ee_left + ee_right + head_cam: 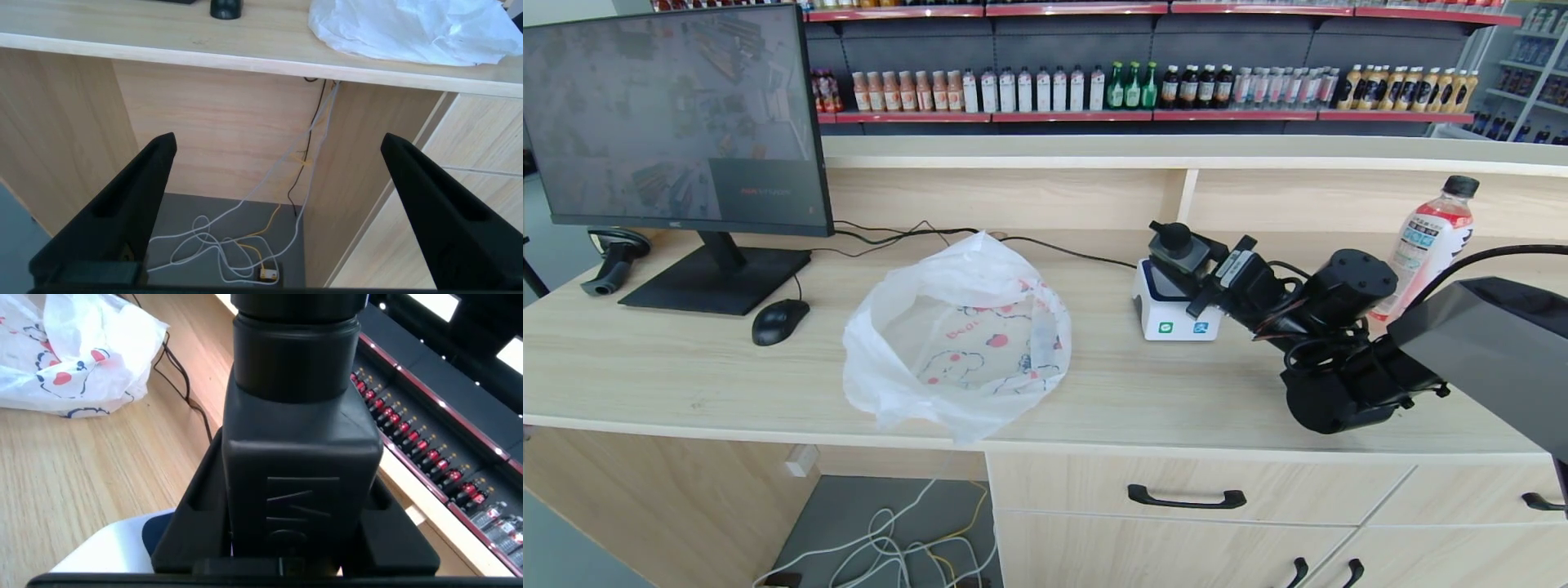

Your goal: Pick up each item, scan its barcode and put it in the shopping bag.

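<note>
Down low in front of the counter [686, 367], the left gripper [278, 143] hangs below the edge, fingers spread wide with nothing between them. Up on the counter, the white shopping bag [956, 327] lies open near the front edge. At its 3 o'clock the right gripper [1188, 257] pinches a black container [1176, 238] just over the white scanner [1176, 314]. Farther back, at 2 o'clock from the scanner, a pink-labelled drink bottle [1425, 241] stands upright.
</note>
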